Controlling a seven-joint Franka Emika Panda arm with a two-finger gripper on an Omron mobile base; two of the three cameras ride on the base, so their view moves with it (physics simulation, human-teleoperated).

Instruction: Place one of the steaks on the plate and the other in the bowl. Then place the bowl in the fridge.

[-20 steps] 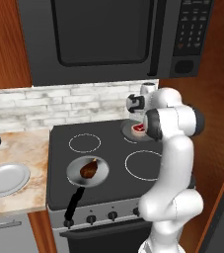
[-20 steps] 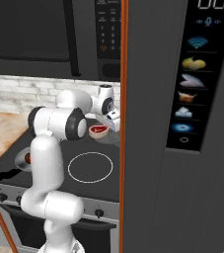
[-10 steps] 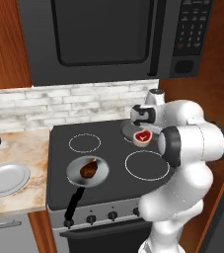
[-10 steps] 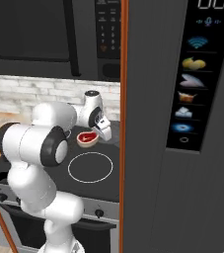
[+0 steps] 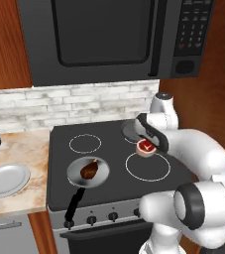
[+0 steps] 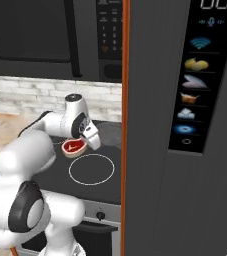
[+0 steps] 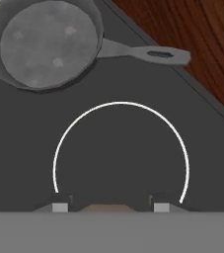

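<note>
- Left base view: the gripper [image 5: 146, 144] hangs over the stove top [image 5: 109, 186] with the red steak [image 5: 145, 147] clamped between its fingers and lifted clear of the glass. The meat sits above the far edge of the front right burner ring [image 5: 147, 166]. Just behind the tool lies a grey frying pan [image 5: 130, 130], partly hidden by the hand. Well off to the tool's left, a second frying pan [image 5: 88, 171] with a black handle holds the dark brown chicken drumstick [image 5: 88, 170]. Farther left again, on the marble counter [image 5: 22, 158], rests the light-grey plate [image 5: 6, 179], bare.
- Right base view: the same hold shows from the other side, with the red steak [image 6: 73, 147] carried under the gripper [image 6: 79, 144], cut face up, above the burner ring [image 6: 91, 169]. The dark fridge [image 6: 185, 125], doors shut, stands close on the tool's right, its icon panel [image 6: 191, 75] facing the camera.
- Hand view: both finger tips [image 7: 60, 206] rise at the lower edge with a brownish sliver of the red steak [image 7: 105, 208] filling the gap between them. Below the tool is the white burner ring [image 7: 121, 148]; ahead of it lies the empty grey frying pan [image 7: 47, 44], its handle pointing at the wooden cabinet side [image 7: 192, 44].
- Step in hand, as I judge it: carrying the steak to a dish. The next move calls for a long swing left across the stove to the plate, lowering close before letting go. The bowl's place I cannot tell.
</note>
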